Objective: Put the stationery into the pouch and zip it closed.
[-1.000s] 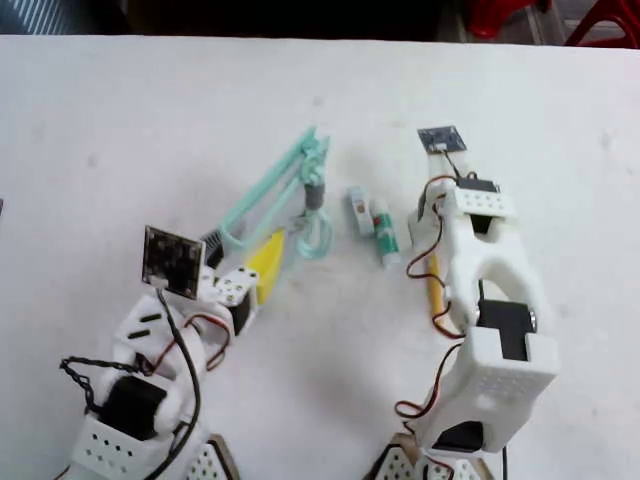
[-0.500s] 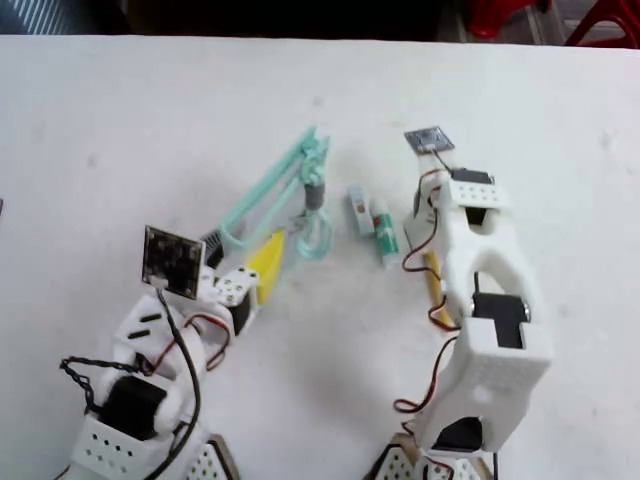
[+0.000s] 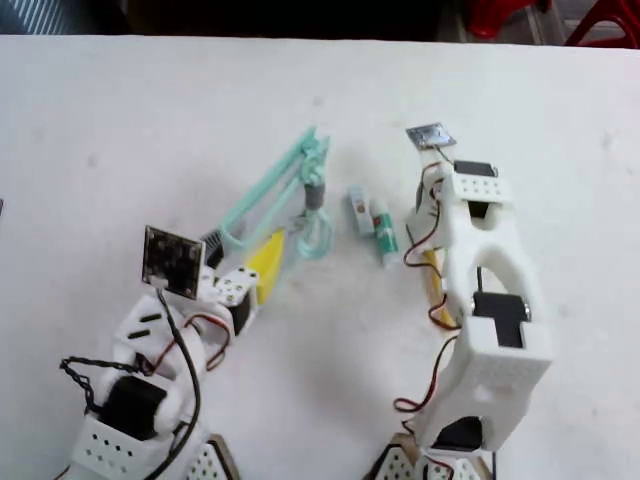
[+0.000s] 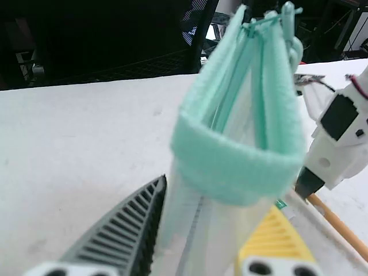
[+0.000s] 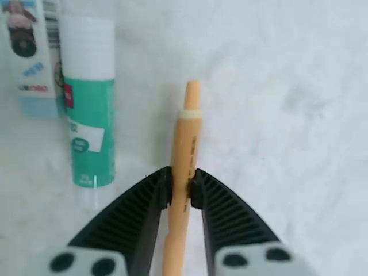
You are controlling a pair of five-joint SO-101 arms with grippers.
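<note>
Two arms are sitting at the white table, and the left gripper is pinching one end of the mint pouch near the table's middle. Nearby, the right gripper is clamping the orange pencil just beside the green glue stick.

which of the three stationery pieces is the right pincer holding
The orange pencil, clamped in the right pincer. The green-and-white glue stick and the small blue-labelled piece beside it lie free on the table.
</note>
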